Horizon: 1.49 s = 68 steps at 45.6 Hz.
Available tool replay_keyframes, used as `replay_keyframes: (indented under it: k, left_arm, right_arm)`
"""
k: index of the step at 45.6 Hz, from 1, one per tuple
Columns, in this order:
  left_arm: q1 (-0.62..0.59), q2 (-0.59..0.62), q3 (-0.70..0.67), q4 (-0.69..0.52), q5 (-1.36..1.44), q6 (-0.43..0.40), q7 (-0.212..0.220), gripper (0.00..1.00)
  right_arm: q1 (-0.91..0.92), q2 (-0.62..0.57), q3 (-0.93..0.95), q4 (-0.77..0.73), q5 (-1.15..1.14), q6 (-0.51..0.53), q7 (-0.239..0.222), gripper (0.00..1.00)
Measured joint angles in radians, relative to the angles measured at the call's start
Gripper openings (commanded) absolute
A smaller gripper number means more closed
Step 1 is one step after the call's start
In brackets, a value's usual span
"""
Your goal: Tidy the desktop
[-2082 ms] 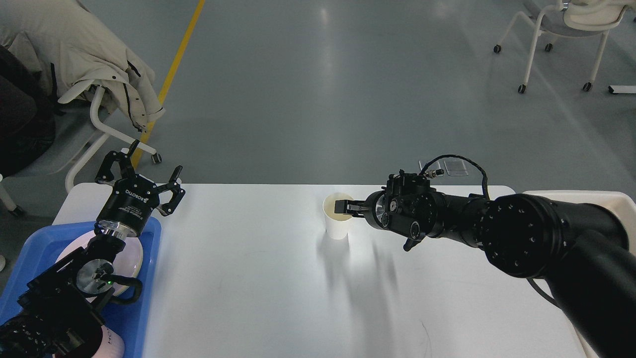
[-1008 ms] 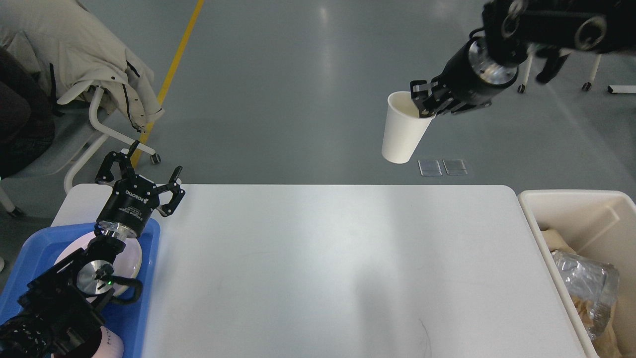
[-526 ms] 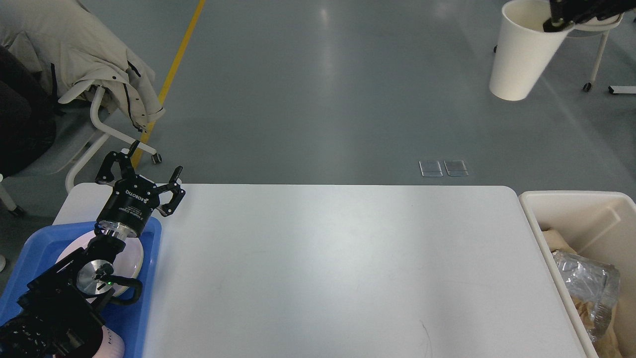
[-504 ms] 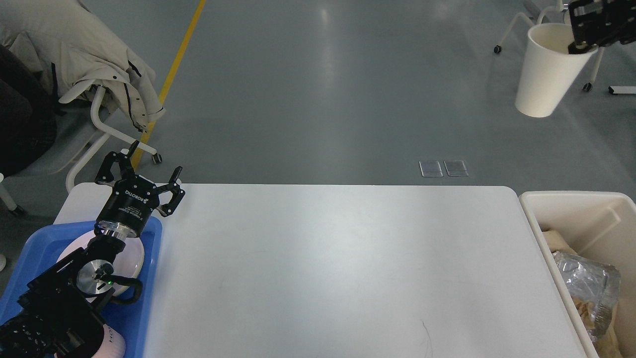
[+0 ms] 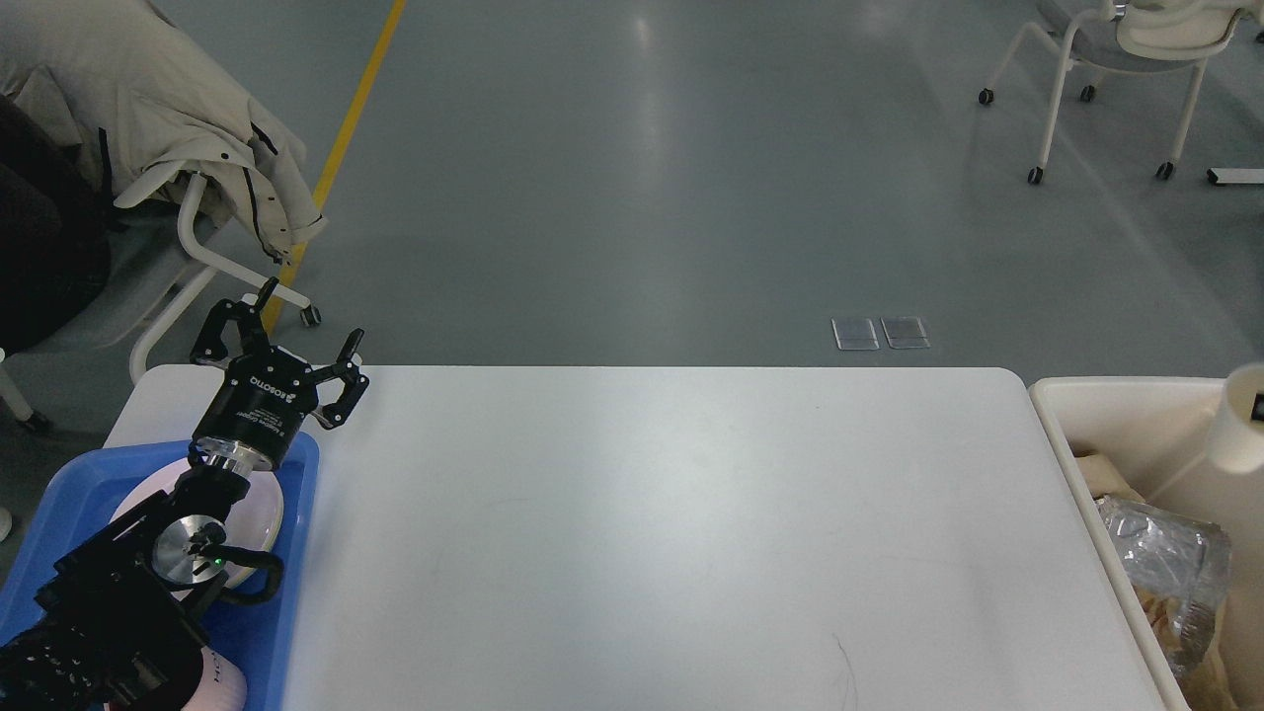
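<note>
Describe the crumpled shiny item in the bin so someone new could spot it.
Start at the white desktop and go to its right edge, where a cream bin stands. Inside, toward the near end, lies a crumpled clear plastic wrapper. Its silvery, creased sheen sets it apart from the dull brown paper around it.

Two seconds ago the paper cup stood on the far middle of the desktop, with the right gripper's fingers pinched on its rim. It was then lifted high over the desktop and carried off to the right. Now only part of the cup shows at the right edge of the view, low over the cream bin. The right arm, which once stretched across the right side of the desktop, has gone out of sight, and the bin it covered lies exposed.
</note>
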Motion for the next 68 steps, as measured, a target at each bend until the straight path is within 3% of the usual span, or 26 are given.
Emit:
replay_keyframes:
  k: [8, 9, 13, 14, 16, 39, 45, 54, 62, 66, 68]
  left_arm:
    - [0.000, 0.000, 0.000, 0.000, 0.000, 0.000, 0.000, 1.00]
    - [0.000, 0.000, 0.000, 0.000, 0.000, 0.000, 0.000, 1.00]
    - [0.000, 0.000, 0.000, 0.000, 0.000, 0.000, 0.000, 1.00]
    - [0.000, 0.000, 0.000, 0.000, 0.000, 0.000, 0.000, 1.00]
    - [0.001, 0.000, -0.001, 0.000, 0.000, 0.000, 0.000, 1.00]
    - [0.001, 0.000, -0.001, 0.000, 0.000, 0.000, -0.001, 1.00]
    - [0.000, 0.000, -0.001, 0.000, 0.000, 0.000, 0.002, 1.00]
    - [0.000, 0.000, -0.002, 0.000, 0.000, 0.000, 0.002, 1.00]
    - [0.000, -0.001, -0.002, 0.000, 0.000, 0.000, 0.002, 1.00]
    - [0.000, -0.001, -0.002, 0.000, 0.000, 0.000, 0.002, 1.00]
    - [-0.001, -0.002, -0.002, 0.000, 0.000, 0.000, 0.002, 1.00]
  right_arm:
    - [-0.145, 0.029, 0.019, -0.048, 0.047, -0.044, -0.017, 0.00]
    - [-0.155, 0.030, 0.022, -0.048, 0.049, -0.046, -0.017, 0.04]
    - [-0.190, 0.031, 0.046, -0.051, 0.055, -0.057, -0.018, 0.36]
    - [-0.196, 0.031, 0.056, -0.051, 0.056, -0.061, -0.018, 0.50]
    - [-0.202, 0.031, 0.067, -0.051, 0.056, -0.067, -0.018, 1.00]
    - [-0.147, 0.040, 0.127, -0.036, 0.061, -0.072, -0.007, 1.00]
    - [0.130, 0.044, 0.398, 0.039, 0.135, -0.066, -0.002, 1.00]
    - [0.444, 0.089, 1.063, 0.136, 0.385, -0.062, -0.012, 1.00]
    - [0.355, 0.295, 1.564, 0.223, 0.519, -0.012, -0.001, 1.00]
    - [0.191, 0.409, 1.698, 0.185, 0.531, 0.135, 0.038, 1.00]
    - [0.107, 0.474, 1.726, 0.122, 0.531, 0.243, 0.094, 1.00]
